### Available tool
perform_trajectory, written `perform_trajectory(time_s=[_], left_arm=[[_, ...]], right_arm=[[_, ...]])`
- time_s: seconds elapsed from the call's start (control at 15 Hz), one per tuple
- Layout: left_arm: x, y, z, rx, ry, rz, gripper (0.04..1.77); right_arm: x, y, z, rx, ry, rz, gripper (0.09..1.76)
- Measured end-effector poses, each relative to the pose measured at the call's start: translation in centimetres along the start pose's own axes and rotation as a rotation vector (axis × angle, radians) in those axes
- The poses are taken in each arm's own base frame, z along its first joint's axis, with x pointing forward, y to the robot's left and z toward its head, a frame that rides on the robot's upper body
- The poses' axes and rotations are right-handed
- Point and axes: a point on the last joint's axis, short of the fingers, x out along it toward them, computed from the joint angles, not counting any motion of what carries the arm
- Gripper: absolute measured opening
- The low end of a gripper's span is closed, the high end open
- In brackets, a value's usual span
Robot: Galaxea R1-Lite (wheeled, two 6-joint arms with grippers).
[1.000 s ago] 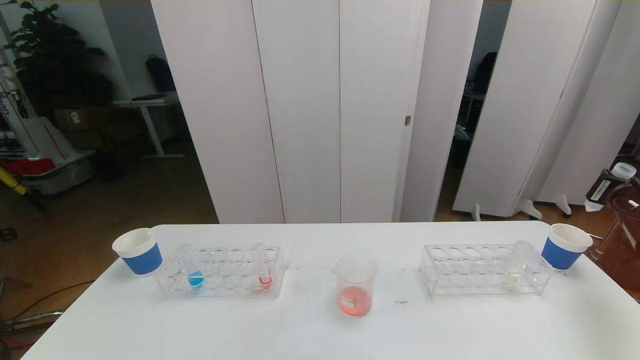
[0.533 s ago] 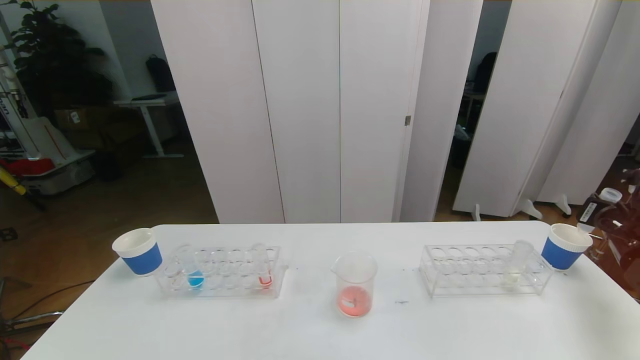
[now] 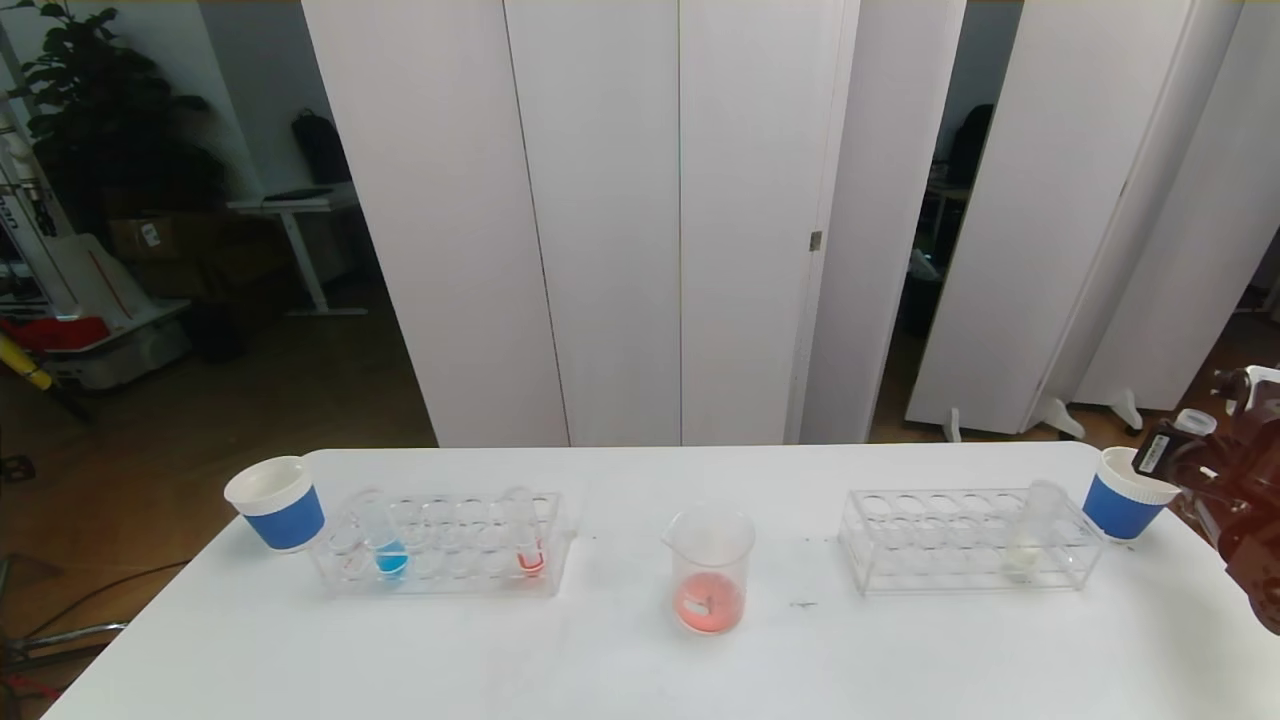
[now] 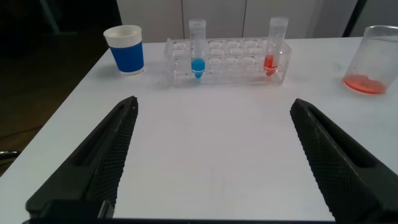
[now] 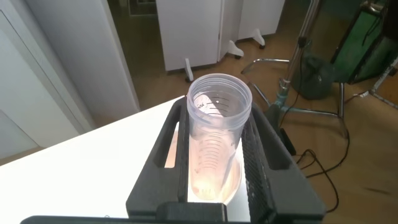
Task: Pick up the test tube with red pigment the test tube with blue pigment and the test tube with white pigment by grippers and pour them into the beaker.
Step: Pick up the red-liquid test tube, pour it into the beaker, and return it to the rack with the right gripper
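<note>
The right gripper (image 3: 1215,475) is cut by the head view's right edge, so its arm is mostly out of sight. The tube (image 5: 214,146) it holds leaves the cup beneath in sight. The beaker (image 4: 372,59) is cut by the left wrist view's edge.

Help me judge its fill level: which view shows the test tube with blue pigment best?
The left wrist view: the test tube with blue pigment stands upright in its rack, near and unobstructed. The head view shows it smaller and farther off. The right wrist view misses it.
</note>
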Motion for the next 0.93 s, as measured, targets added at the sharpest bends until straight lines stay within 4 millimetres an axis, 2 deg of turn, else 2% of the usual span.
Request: perform_trajectory(time_s=[0.87, 0.93], left_arm=[[0.00, 0.00, 0.00, 0.000, 0.000, 0.000, 1.75], [0.00, 0.00, -0.01, 0.000, 0.000, 0.000, 1.75]], right_arm=[[0.07, 0.03, -0.54, -0.007, 0.020, 0.001, 0.58], [0.07, 0.02, -0.53, -0.007, 0.020, 0.001, 0.62]])
